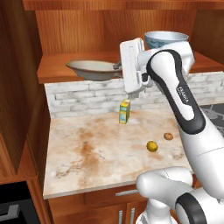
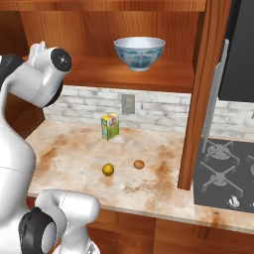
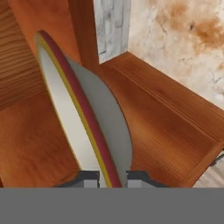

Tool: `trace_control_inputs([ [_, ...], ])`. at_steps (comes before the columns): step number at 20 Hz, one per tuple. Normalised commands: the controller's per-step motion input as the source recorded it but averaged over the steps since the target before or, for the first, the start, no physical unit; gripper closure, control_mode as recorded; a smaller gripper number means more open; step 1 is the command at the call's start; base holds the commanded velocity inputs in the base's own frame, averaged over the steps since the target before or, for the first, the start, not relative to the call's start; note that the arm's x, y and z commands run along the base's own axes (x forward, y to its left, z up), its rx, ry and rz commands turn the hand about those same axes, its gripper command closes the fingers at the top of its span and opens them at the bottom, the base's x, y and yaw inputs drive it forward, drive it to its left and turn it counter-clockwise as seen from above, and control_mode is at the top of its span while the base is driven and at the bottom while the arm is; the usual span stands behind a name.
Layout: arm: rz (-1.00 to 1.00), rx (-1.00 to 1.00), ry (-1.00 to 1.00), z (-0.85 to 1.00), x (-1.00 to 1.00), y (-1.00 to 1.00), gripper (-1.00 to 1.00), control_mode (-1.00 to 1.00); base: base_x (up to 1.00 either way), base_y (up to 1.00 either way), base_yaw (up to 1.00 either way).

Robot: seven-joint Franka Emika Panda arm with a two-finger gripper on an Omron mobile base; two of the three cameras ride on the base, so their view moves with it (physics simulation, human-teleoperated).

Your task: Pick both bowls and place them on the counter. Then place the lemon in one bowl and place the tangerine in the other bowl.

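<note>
Kitchen: stone counter (image 1: 100,148), brick backsplash (image 2: 158,111), stove (image 2: 225,178).

Support surfaces: a wooden shelf (image 1: 57,70) above a beige marbled counter (image 1: 96,153). The gripper holds the shallow tan-rimmed bowl (image 1: 94,68) by its rim in front of the shelf's left part, and the shelf bears the deeper blue-patterned bowl (image 2: 139,53) further right, well apart. On the counter stand an upright yellow-green carton (image 1: 124,111) near the brick backsplash, and, closer to the front edge, the lemon (image 1: 152,146) and the tangerine (image 1: 168,136), near each other but apart.
</note>
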Motion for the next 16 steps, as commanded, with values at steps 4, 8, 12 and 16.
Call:
trace_control_inputs([
  [4,0.07,0.0,0.03,-0.02,-0.72,-0.13,1.0,-1.0,0.0,0.0,0.0],
  [8,0.09,0.0,0.01,-0.06,-0.75,-0.16,1.0,-1.0,0.0,0.0,0.0],
  [12,0.06,-0.02,0.0,-0.3,-0.6,-0.14,1.0,-1.0,0.0,0.0,0.0],
  [16,0.01,-0.09,0.0,-0.63,-0.26,-0.13,1.0,-1.0,0.0,0.0,0.0],
])
